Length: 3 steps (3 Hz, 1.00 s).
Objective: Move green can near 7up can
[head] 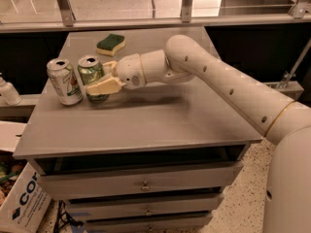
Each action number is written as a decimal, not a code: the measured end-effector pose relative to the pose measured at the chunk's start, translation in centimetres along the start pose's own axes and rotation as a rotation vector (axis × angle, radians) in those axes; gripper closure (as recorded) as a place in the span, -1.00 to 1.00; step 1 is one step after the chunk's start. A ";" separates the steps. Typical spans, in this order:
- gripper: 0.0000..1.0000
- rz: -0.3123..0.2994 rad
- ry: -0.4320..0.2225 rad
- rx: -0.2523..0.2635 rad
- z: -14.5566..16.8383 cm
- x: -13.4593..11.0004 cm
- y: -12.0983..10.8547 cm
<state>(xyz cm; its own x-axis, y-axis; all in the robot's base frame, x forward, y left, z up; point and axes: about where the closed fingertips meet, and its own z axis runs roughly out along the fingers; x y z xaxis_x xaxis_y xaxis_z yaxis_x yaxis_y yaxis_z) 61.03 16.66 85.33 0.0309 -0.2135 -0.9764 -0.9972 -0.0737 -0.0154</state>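
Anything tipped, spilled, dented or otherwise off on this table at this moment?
Nothing stands out. The green can is upright, in the gripper, close beside the upright 7up can. No spill shows on the table, and the sponge lies flat at the back.

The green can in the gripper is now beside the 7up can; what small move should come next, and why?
Probably keep opening the gripper and let go. The green can stands upright close beside the 7up can, its base seemingly on the table, with the fingers loosening around it. It looks placed already, so releasing seems right.
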 end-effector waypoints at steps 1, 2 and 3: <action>0.15 0.007 -0.003 -0.001 0.1 0.0 0.1; -0.30 0.007 -0.003 -0.001 0.0 -0.1 0.0; -0.74 0.007 -0.004 -0.001 0.0 -0.1 0.1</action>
<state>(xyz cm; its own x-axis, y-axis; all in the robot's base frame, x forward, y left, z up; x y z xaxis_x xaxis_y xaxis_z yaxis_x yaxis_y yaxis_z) 60.97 16.72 85.41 0.0237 -0.2105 -0.9773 -0.9973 -0.0736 -0.0083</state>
